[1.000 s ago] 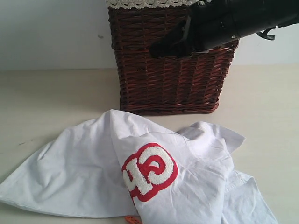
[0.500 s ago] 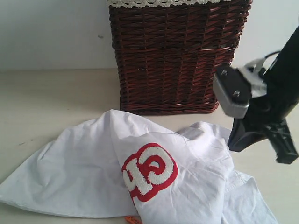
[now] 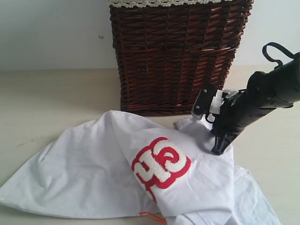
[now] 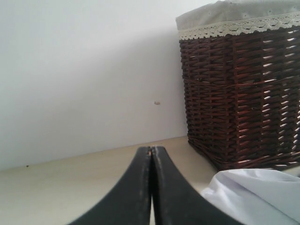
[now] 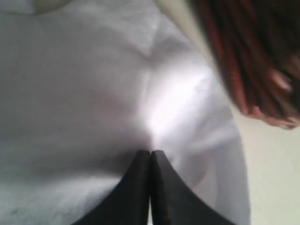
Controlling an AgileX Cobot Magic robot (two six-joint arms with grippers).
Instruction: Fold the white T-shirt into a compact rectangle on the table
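Chiefly noted: right gripper (image 3: 218, 149), clenched empty, tip touching far-right fold of white T-shirt (image 3: 89, 173), sprawled left-to-right on table (image 3: 47, 93); left gripper (image 4: 151, 150) clenched, clear of cloth.

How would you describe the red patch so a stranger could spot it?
Start at the dark wicker basket at the back. Before it, a crumpled white T-shirt lies on the table. The patch sits mid-shirt: bright red with fuzzy white lettering, unlike the plain cloth around.
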